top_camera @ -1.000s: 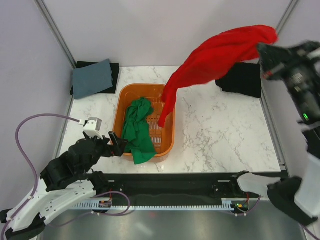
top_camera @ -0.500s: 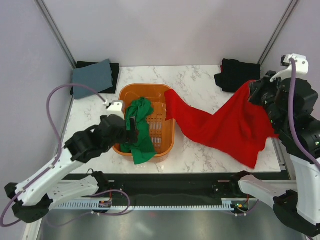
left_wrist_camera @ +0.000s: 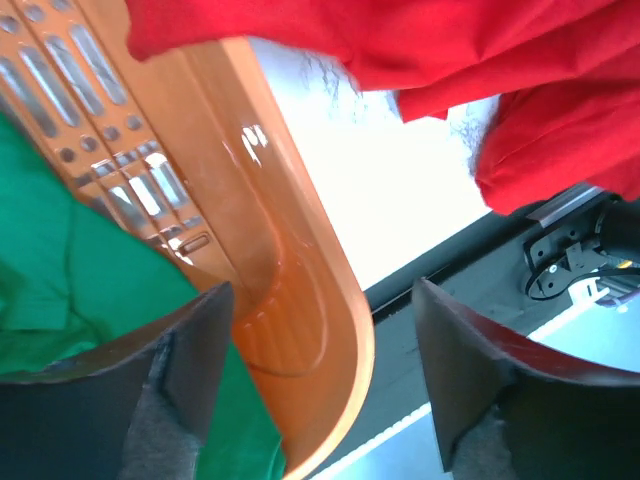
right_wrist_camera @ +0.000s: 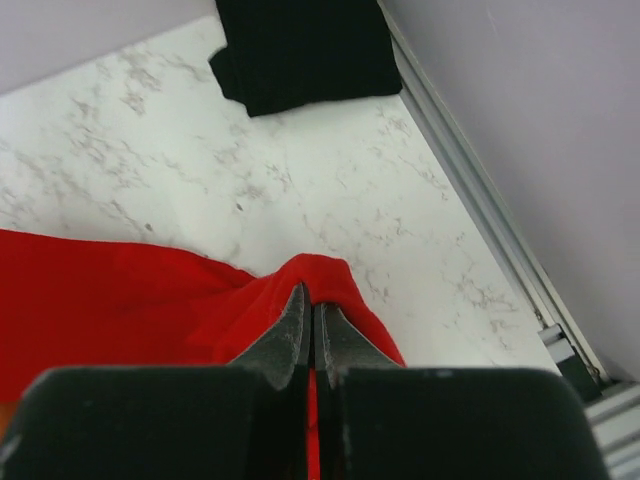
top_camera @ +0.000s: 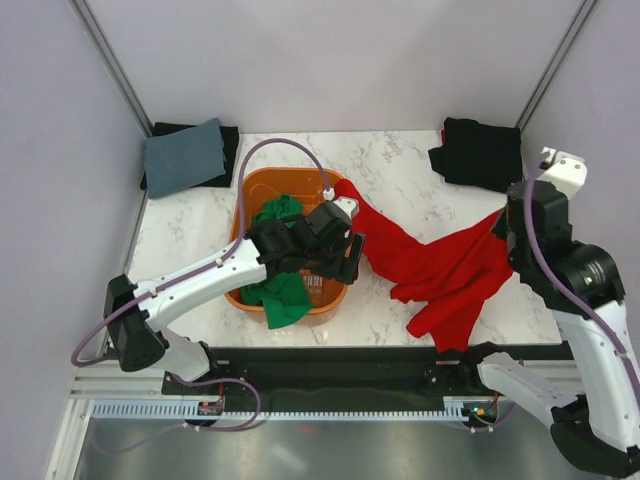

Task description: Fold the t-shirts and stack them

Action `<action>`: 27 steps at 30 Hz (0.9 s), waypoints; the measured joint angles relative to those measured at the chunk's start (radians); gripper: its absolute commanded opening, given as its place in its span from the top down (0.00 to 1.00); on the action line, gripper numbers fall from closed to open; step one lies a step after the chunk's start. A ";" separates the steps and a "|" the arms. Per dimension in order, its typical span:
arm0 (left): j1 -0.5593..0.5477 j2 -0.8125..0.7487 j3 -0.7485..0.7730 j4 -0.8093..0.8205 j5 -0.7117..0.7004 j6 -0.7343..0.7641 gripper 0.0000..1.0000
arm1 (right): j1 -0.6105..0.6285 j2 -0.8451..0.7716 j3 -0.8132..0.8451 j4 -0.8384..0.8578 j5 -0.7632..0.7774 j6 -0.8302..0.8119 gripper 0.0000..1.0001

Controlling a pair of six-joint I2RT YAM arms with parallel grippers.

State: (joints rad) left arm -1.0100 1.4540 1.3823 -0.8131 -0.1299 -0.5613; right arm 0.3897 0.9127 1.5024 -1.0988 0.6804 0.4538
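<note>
The bright red t-shirt lies stretched across the marble table, from the orange tub's right rim to my right gripper. That gripper is shut on a bunched fold of the red cloth well above the table. A green t-shirt sits crumpled in the tub, part of it draped over the front rim. My left gripper hovers at the tub's right rim, open. In the left wrist view its jaws straddle the rim with nothing held, the green cloth to the left and red cloth above.
The orange tub stands left of the table's centre; its rim passes between my left fingers. A folded grey-blue shirt lies on a black one at the back left. A black shirt lies at the back right corner, by the frame rail.
The right arm has come down from high up, and the red t-shirt now trails on the table. The left arm has swung right across the tub to its right rim, its jaws a little narrower.
</note>
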 measured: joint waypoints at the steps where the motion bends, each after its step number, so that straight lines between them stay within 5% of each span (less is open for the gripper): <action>1: -0.005 0.013 -0.001 -0.001 0.005 0.000 0.30 | 0.000 0.014 -0.013 -0.007 0.010 0.008 1.00; 6: -0.006 0.037 -0.032 0.000 0.000 -0.004 0.43 | 0.000 0.043 -0.101 -0.005 -0.024 0.053 1.00; 10: -0.010 0.074 -0.048 0.043 0.009 -0.008 0.71 | 0.000 0.027 -0.154 0.010 -0.068 0.075 1.00; 16: 0.000 0.010 -0.119 0.020 -0.061 -0.061 0.90 | 0.000 0.010 -0.189 0.033 -0.101 0.078 1.00; 27: 0.279 -0.451 -0.320 -0.272 -0.157 -0.109 0.95 | 0.000 0.008 -0.241 0.072 -0.130 0.090 1.00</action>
State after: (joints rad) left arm -0.7311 1.0027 1.0622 -1.0855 -0.2871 -0.6704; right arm 0.3897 0.9203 1.2617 -1.0267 0.5503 0.5434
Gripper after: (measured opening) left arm 0.143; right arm 0.010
